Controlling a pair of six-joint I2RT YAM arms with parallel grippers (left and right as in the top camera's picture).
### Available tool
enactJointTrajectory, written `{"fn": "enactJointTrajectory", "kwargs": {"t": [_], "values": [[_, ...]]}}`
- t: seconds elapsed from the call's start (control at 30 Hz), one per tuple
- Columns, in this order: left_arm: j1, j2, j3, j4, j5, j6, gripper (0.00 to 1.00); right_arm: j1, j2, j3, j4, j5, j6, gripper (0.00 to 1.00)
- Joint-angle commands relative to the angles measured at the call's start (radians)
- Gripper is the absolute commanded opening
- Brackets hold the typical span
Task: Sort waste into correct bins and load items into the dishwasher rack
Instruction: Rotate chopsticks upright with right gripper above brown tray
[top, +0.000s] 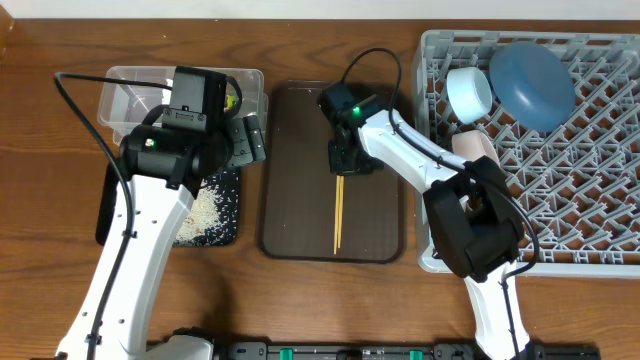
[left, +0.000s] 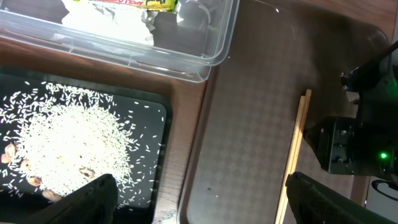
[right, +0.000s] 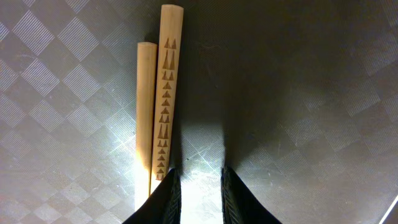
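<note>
Wooden thin chopsticks (right: 155, 99) lie just beside your right fingers (right: 165, 202), not between.
Fingers barely parted, empty; sticks run straight ahead.

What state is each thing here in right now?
chopsticks, lying side by side on brown tray
right gripper, slightly open, empty, tips beside chopsticks
left gripper, wide open, empty
clear tub, holding tissue and wrapper
black tub, strewn with rice scraps
rack, partly loaded with dishes
</note>
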Motion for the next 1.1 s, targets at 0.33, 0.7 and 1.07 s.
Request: {"fn": "enactJointTrajectory", "kwargs": {"t": [0.33, 0.7, 1.07], "values": [[0.003, 0.005, 0.005, 0.000, -0.016, 0.013, 0.89, -0.008, -0.045, 0.067, -0.025, -0.048, -0.042, 0.24], [0.003, 0.005, 0.005, 0.001, -0.016, 0.013, 0.89, 0.002, -0.043, 0.032, 0.005, -0.008, -0.049, 0.29], [0.003, 0.005, 0.005, 0.000, -0.016, 0.013, 0.89, 0.002, -0.043, -0.081, 0.098, -0.009, -0.048, 0.28]]}}
